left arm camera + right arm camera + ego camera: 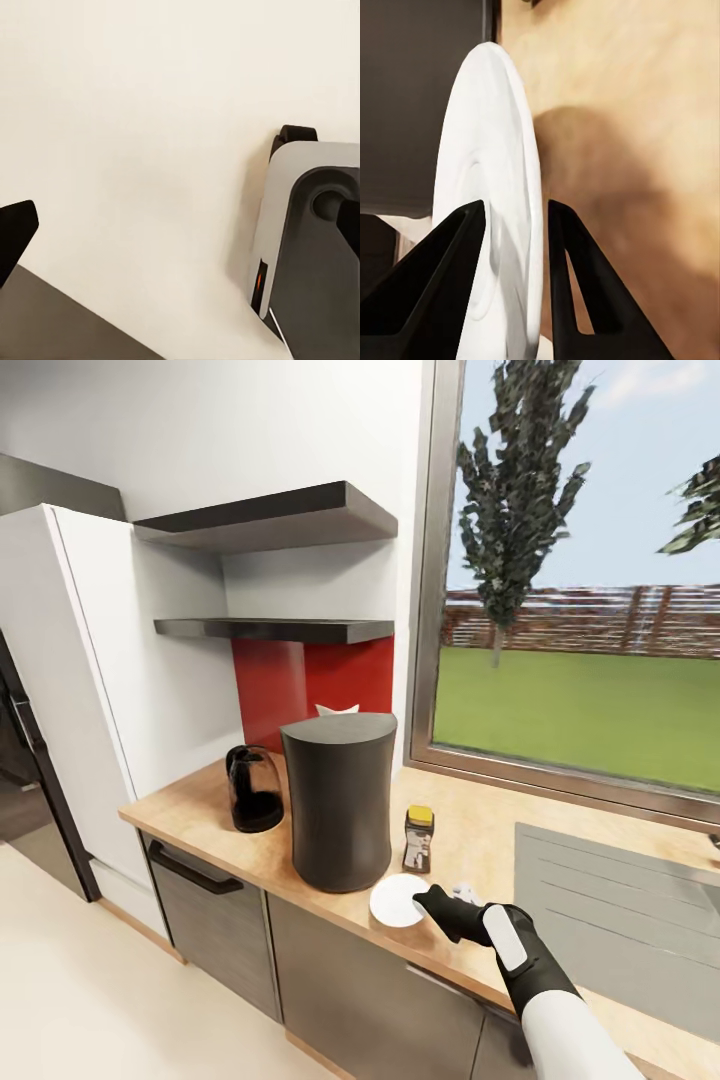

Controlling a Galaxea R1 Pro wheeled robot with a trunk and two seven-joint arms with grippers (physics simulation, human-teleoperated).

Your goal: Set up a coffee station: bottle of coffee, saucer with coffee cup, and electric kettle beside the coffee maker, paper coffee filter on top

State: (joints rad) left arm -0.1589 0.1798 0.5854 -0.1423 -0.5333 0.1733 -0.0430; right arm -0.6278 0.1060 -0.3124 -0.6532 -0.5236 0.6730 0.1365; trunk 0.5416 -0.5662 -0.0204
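Lower centre of the head view: the saucer (399,901) lies at the front edge of the kitchen countertop (470,840), just right of the base of the coffee maker (339,800). The right gripper (428,906) has hold of its right rim. The right wrist view shows the saucer (499,195) edge-on between the 2 black fingers (442,289), jaws narrowed onto the rim, wood grain beyond. A small white object, probably the coffee cup (464,890), sits on the counter just behind the gripper, partly hidden. The bottle of coffee (418,839) stands upright just right of the coffee maker, behind the saucer. The paper coffee filter (337,709) shows as a white peak over the coffee maker's top; contact unclear. The electric kettle (254,790) stands left of the coffee maker, near it. At the right edge lies the steel sink (610,915). Left wrist view: 2 black fingertips wide apart over pale floor (135,135); left jaws open.
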